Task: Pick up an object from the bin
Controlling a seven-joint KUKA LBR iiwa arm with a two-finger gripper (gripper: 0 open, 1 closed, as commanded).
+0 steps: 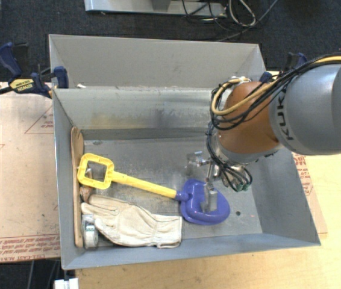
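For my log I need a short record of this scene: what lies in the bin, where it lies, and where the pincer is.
bin: grey metal
toy shovel: yellow handle, purple blade; lies across the floor, grip end to the left
work glove: cream; by the front wall, just below the shovel's handle
wooden stick: along the left wall
metal piece: small, silvery; front left corner, kind unclear
pincer: low over the shovel's purple blade
grasp: cannot tell
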